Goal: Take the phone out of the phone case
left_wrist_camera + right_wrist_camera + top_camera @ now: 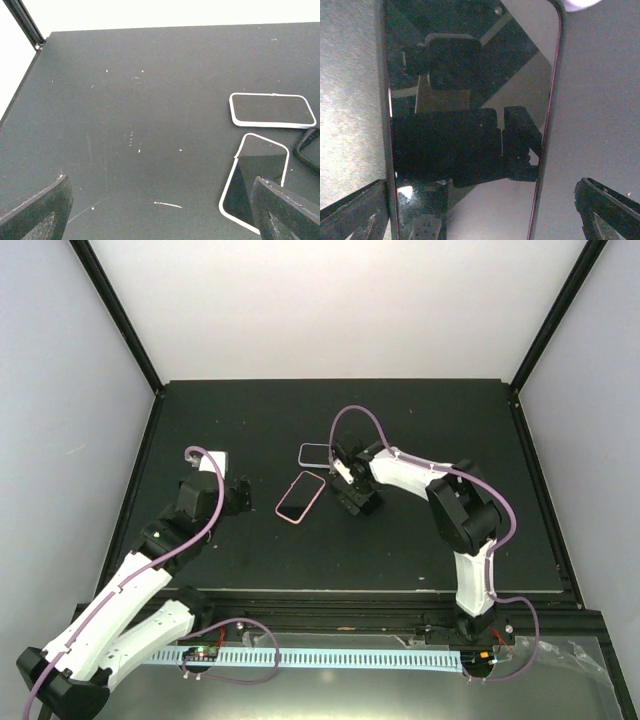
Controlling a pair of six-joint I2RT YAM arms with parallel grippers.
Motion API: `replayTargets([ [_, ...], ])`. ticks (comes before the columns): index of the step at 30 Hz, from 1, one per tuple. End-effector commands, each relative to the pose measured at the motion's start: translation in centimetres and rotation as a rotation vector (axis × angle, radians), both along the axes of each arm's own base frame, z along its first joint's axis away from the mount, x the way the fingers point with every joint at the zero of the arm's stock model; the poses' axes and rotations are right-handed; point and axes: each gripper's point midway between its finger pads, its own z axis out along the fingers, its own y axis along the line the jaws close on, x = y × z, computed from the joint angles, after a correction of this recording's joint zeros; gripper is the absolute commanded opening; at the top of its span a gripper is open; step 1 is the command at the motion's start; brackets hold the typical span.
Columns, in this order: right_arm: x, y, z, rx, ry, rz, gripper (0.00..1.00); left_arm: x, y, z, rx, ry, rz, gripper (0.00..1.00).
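A pink-rimmed phone case holding a dark-screened phone [300,497] lies flat mid-table; in the left wrist view [260,170] its rim looks white. A white-rimmed flat item [315,453] lies just behind it, also in the left wrist view [272,110]. My right gripper [357,500] hovers right of the pink one, open. In the right wrist view its fingers [355,210] straddle a glossy dark phone screen [470,75] with a thin reddish edge; this phone is hidden under the gripper in the top view. My left gripper [238,496] is open and empty, left of the phones [162,202].
The black mat [240,420] has raised edges and white walls behind and beside it. A dark-rimmed rounded object [311,150] shows at the right edge of the left wrist view. Cables run along the near rail [330,655].
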Motion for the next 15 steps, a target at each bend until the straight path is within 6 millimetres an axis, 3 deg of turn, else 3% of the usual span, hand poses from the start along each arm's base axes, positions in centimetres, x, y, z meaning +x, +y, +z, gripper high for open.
replayTargets([
  [1,-0.6,0.2,-0.3,0.031,0.066,-0.007,1.00,0.1,-0.1,0.7,-0.014,-0.024,-0.010,0.99],
  [15,-0.6,-1.2,-1.7,0.023,0.195,-0.037,1.00,0.1,-0.4,0.7,-0.022,-0.024,-0.026,0.99],
])
